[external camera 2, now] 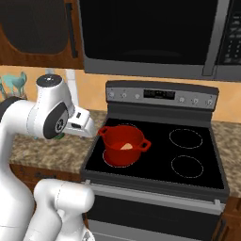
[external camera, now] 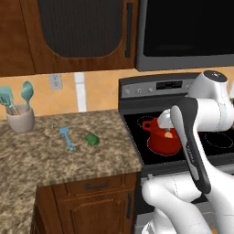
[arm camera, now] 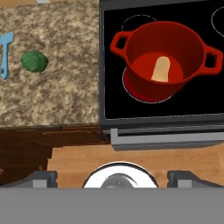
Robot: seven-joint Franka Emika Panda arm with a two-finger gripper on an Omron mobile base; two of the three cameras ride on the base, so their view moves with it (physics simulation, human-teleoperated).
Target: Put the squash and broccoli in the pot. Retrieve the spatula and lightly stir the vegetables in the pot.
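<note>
My arm [external camera: 201, 114] is glossy white, built of rounded tubular links. A dark grey band [external camera: 194, 146] runs along one link, and a grey-rimmed round joint cap [external camera 2: 60, 125] shows.

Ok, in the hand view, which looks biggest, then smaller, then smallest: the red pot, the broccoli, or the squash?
1. The pot, by far the largest.
2 and 3. The broccoli and the squash look about alike: one rounder, one longer, so I won't rank them.

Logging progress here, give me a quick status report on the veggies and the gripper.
Squash in the pot on the stove. Broccoli on the counter beside the spatula. Gripper above the stove's front edge, fingers apart, empty. Nothing blocking the broccoli.
</note>
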